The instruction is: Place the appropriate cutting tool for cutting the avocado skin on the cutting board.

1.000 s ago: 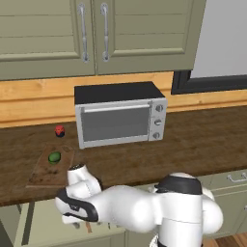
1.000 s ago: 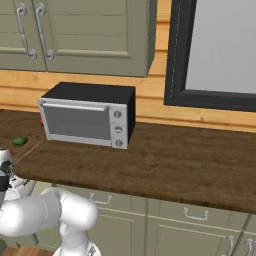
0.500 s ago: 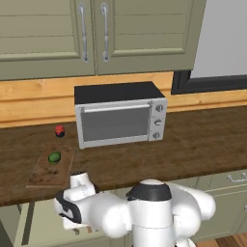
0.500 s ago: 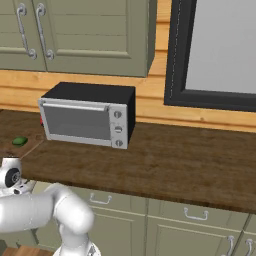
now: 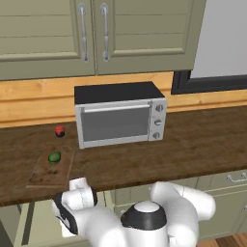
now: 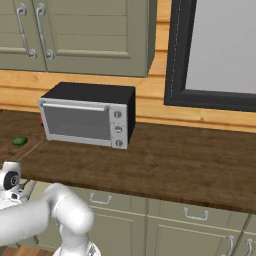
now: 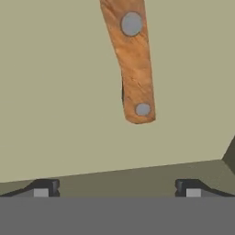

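Below the bench's front edge, reaching for the cutting tool [image 7: 133, 59]; nothing grasped yet.
Tool [image 7: 117, 188] spread wide, empty, short of the wooden handle; avocado [image 5: 54, 157] already on cutting board [image 5: 43, 176]; pickup and placing left.

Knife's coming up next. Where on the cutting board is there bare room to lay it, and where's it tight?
The cutting board is bare along its near half, toward the counter edge. The avocado sits on its far end. Tight spot: the far right corner, close to the toaster oven, with the red ball just beyond the board.
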Available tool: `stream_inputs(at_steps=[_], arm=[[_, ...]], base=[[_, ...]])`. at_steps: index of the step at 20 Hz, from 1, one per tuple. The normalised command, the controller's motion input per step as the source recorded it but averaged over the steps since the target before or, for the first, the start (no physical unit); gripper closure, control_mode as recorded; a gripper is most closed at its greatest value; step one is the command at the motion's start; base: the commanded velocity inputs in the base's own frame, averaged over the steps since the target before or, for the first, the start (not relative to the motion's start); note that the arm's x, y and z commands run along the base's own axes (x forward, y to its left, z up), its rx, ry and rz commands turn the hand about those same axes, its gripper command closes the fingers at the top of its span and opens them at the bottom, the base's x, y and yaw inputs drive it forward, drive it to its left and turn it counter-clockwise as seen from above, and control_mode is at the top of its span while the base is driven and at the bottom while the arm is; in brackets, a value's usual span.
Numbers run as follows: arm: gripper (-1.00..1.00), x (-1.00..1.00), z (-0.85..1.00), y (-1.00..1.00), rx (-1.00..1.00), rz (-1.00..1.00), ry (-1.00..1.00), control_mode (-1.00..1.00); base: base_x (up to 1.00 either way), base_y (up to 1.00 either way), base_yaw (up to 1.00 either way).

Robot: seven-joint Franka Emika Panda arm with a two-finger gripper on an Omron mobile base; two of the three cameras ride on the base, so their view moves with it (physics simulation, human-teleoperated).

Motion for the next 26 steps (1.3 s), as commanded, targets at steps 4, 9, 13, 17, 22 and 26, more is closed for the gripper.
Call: stream_inputs(at_steps=[4,9,13,17,22,26], arm=[[-1.00,-0.87,0.00,0.00,0.00,0.00,0.07,-1.00],[-1.00,-0.85,0.16,0.00,0.00,0.00,0.02,-1.00],[-1.00,-0.47,0.49,0.00,0.00,0.00,0.00,-1.00],[-1.00,0.19,0.40,0.01,-0.02,0.00,-0.02,-1.00],[-1.00,0.44,0.08,0.05,-0.02,0.00,-0.19,-1.00],[-1.00,0.41,0.00,0.13,-0.03,0.00,-0.27,-1.00]], base=[[0.00,0.00,0.00],[0.00,0.00,0.00],[0.00,0.00,0.00],[0.00,0.00,0.00],[0.00,0.00,0.00],[0.00,0.00,0.00]])
